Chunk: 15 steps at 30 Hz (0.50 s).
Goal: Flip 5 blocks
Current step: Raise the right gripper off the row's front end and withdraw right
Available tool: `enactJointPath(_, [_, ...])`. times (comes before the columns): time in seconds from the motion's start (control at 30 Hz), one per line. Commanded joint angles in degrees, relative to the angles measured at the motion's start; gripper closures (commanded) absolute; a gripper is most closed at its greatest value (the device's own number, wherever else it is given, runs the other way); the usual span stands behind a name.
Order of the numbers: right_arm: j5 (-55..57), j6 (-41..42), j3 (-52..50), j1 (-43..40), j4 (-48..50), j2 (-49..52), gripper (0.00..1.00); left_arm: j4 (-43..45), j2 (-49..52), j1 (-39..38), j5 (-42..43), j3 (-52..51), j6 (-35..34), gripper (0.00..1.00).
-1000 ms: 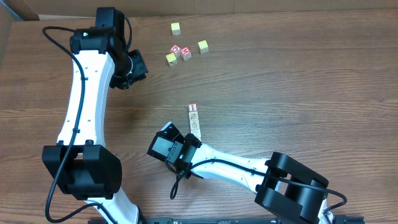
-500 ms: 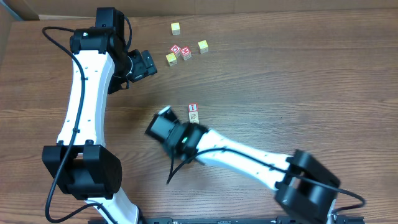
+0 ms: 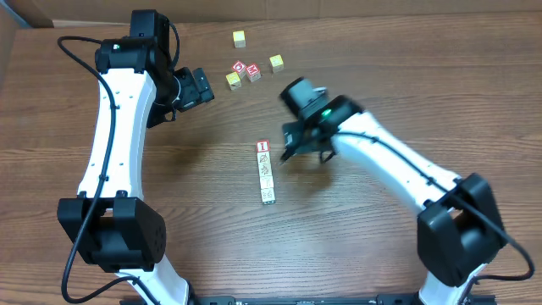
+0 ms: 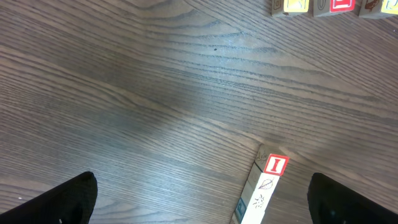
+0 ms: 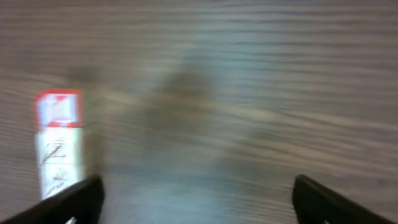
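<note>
Blocks (image 3: 266, 172), five wooden cubes touching in a row mid-tabletop (image 3: 406, 68), likely light, stiff and smooth-sided: pinch each across opposite side faces; your left claw (image 4: 200, 196) and right claw (image 5: 198, 199) both stand spread apart, holding nothing.

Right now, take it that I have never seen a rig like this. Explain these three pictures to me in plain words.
You see two white robot arms at a wooden table: the left arm and the right arm. Each ends in a two-fingered pincer. One picture looks straight down from above. The other two come from a camera on each wrist, so the dark shapes in their bottom corners are that arm's own fingers. The right wrist picture is blurred.

Mid-table, five small printed blocks lie in a line, with a red-bordered one at one end. Farther back sit three yellow cubes and two red cubes. The left pincer and the right pincer are both open and hold nothing.
</note>
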Motion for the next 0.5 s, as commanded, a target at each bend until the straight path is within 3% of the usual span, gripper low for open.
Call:
enactJointPath(0.0, [-0.17, 0.28, 1.18, -5.31, -0.96, -1.57, 0.0, 0.11, 0.66, -0.39, -0.42, 0.04, 0.04, 0.0])
enactJointPath(0.47, [-0.15, 0.26, 1.18, -15.41, -1.29, -1.57, 0.0, 0.11, 0.66, -0.39, -0.42, 0.04, 0.04, 0.0])
